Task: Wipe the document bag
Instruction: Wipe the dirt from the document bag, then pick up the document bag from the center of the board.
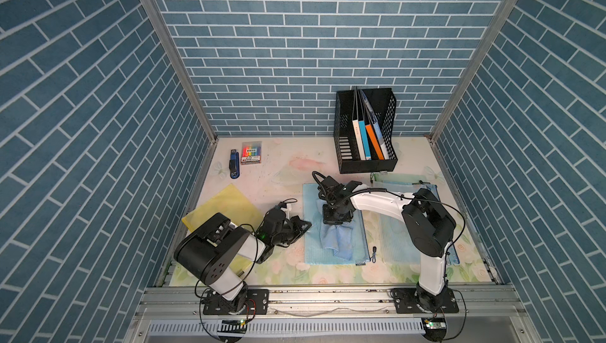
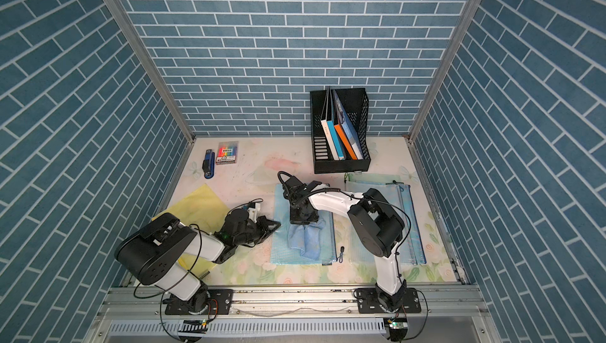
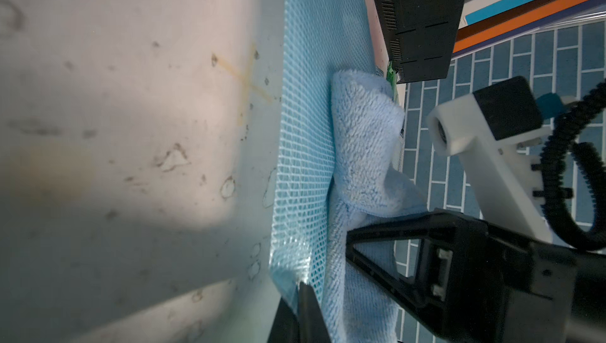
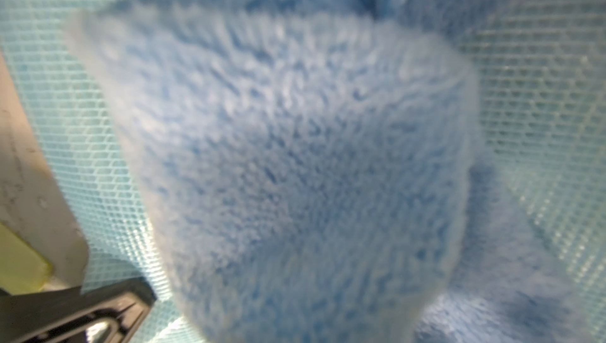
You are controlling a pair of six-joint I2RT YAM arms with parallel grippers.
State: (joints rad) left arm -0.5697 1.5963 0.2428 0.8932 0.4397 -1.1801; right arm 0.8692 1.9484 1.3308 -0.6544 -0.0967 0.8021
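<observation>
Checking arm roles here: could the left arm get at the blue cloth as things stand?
Probably yes: the cloth lies right beside the left gripper on the document bag, nothing between. But its fingers are shut on the bag's edge, and the right gripper clamps the cloth.

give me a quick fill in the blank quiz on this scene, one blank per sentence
1. The right gripper is shut on a blue ____.
2. The left gripper pinches the edge of the mesh ____ under that blue thing.
3. Books stand in the ____ file rack by the back wall.
4. The folder partly under the left arm is ____.

Missing words: cloth; document bag; black; yellow.
</observation>
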